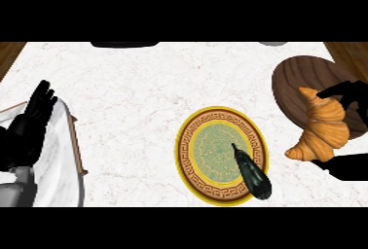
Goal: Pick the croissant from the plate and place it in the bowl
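The desk (144,87) is white marble with faint grey veins. The plate (188,151) has a yellow rim, a brown Greek-key band and a mottled green centre. The croissant (323,126) is golden orange, the bowl (302,78) dark wood-grained brown, the eggplant (253,172) glossy near-black.

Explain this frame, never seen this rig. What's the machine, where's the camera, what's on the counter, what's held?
It is a humanoid robot at a kitchen counter, seen from its own head, looking steeply down. The left hand rests open at the left edge, fingers up. The right hand, at the right edge, curls round a croissant and holds it at the edge of a dark wooden bowl. On the white marble counter sits a round plate with a yellow rim and green centre; a dark eggplant lies on it. A pale tray shows under the left forearm.
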### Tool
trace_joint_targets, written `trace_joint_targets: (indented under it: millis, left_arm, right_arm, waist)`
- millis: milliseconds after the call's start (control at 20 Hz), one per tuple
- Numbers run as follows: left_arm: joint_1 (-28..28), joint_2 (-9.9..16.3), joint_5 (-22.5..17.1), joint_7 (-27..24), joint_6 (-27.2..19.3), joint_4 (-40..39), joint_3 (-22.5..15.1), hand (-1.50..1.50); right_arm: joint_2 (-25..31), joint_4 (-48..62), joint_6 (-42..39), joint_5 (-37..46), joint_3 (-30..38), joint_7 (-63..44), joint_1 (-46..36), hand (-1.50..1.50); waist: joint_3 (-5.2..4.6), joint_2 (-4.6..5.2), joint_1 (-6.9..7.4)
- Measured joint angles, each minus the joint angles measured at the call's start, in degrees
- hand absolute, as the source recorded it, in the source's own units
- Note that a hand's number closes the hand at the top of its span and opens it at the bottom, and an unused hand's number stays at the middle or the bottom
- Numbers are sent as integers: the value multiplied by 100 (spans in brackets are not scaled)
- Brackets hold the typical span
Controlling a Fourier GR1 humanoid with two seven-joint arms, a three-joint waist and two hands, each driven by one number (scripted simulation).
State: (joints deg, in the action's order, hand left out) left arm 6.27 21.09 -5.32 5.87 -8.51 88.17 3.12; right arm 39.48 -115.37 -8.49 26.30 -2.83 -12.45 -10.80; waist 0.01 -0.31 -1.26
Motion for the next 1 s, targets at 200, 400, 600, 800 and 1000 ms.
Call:
trace_joint_targets:
  millis: [200,400,600,800,1000]
  left_arm:
    - [119,-125,113,-93,17,-124,-14,0]
    - [244,-198,219,5,14,-129,-43,0]
    - [253,-151,153,-12,185,-153,41,0]
    - [293,-234,212,164,164,13,2,0]
    - [169,-245,248,84,225,55,47,0]
  right_arm:
    - [40,352,-263,-448,704,192,-140,150]
    - [-77,1210,-363,-629,958,598,-496,150]
    - [-146,2550,-318,-567,1052,1242,-1046,150]
    - [-301,3829,-91,-300,1026,1931,-1576,150]
    - [-363,5198,171,-38,1067,2712,-2150,150]
  waist:
    - [-1,19,71]
    - [-1,33,131]
    - [2,51,203]
    - [2,56,236]
    - [5,66,262]
